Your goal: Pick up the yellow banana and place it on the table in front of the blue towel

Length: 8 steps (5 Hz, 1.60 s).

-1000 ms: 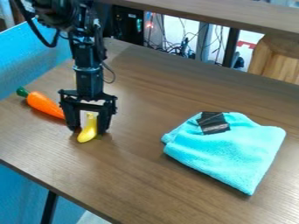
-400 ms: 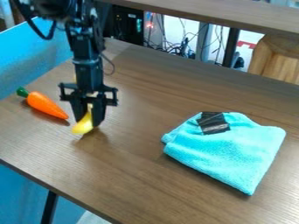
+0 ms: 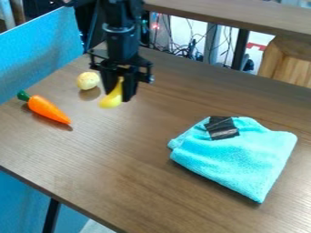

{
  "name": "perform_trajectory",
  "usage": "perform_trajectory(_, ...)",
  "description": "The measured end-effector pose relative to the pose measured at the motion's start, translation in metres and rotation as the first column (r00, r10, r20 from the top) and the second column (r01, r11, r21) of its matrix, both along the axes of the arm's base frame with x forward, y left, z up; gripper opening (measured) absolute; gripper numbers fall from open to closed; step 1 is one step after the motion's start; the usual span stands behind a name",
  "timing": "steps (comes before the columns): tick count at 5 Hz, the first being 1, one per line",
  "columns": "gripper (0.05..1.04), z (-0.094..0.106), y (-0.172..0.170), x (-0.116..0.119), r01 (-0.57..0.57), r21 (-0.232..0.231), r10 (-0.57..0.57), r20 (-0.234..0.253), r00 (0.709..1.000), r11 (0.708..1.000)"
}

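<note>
Raised from its earlier spot near the carrot, a yellow toy banana had shifted toward the far side of the bench, carried in the black pincer of a robot arm. With the arm moved aside, a pale yellow round object had come fully into view on the bench, just beside the pincer on the left of the frame. The orange toy carrot and the folded turquoise cloth had not moved.

The pincer was drawn in on the banana, its two fingers kept a little apart by the fruit between them. The banana hung at a tilt, narrow end up in the grip and rounded end low, and appeared to be held well above the surface. The step in hand looked to be a lift or a carry, the pick-up apparently done. Any further move, by the look of it, called for a steady squeeze on the slim upper part and enough height to clear the round object close by.

Smooth, plastic-looking skins marked the curved banana and the tapering carrot, which was capped in green. The cloth, on the right of the frame, showed a soft, fuzzy pile, rounded folds and a dark, shiny patch near its upper edge. Brown wood grain ran across the bench, beside a blue panel.
</note>
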State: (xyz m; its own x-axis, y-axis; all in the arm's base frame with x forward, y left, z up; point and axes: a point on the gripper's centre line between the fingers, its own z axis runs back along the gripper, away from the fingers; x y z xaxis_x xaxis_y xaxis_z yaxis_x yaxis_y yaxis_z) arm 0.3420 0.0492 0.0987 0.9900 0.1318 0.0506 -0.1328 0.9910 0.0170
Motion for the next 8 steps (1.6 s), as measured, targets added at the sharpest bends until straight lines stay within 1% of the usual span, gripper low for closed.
perform_trajectory(1,0.436,0.006,-0.048,-0.013,0.138,0.0,-0.138,-0.009,0.99,0.99)
perform_trajectory(2,0.436,0.004,-0.085,-0.024,0.253,-0.008,-0.253,-0.039,0.967,0.967)
perform_trajectory(3,0.436,-0.003,-0.12,-0.043,0.353,-0.022,-0.354,-0.081,0.932,0.935)
perform_trajectory(4,0.436,-0.008,-0.148,-0.06,0.424,-0.034,-0.426,-0.105,0.899,0.905)
perform_trajectory(5,0.436,-0.025,-0.167,-0.072,0.484,-0.038,-0.484,-0.152,0.862,0.874)
perform_trajectory(6,0.436,-0.05,-0.182,-0.079,0.539,-0.05,-0.537,-0.205,0.818,0.841)
perform_trajectory(7,0.436,-0.07,-0.192,-0.083,0.57,-0.061,-0.564,-0.264,0.783,0.819)
perform_trajectory(8,0.436,-0.078,-0.198,-0.077,0.588,-0.059,-0.579,-0.278,0.766,0.806)
